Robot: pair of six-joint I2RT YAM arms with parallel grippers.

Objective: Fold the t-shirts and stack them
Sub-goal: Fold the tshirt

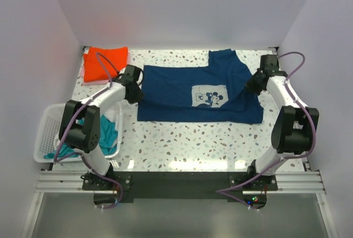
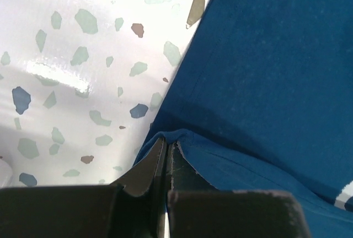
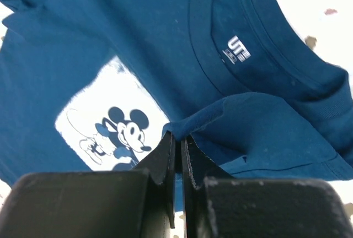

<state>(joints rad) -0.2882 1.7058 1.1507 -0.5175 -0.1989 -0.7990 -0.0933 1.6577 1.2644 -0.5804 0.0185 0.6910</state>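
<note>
Top external: navy t-shirt lies lengthwise left-right, collar rightward.

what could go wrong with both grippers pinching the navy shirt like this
The left gripper holds only a thin edge of the navy t-shirt, so the cloth may slip out when lifted. Cloth is bunched up at the right gripper, so the fold may come out crooked.

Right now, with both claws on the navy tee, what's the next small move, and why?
Probably open both claws and let go of the tee. The left claw is shut on the left edge of the tee and the right claw on a fold beside the collar, while the rest lies flat on the table. An even release should lay the cloth down for the fold.
</note>
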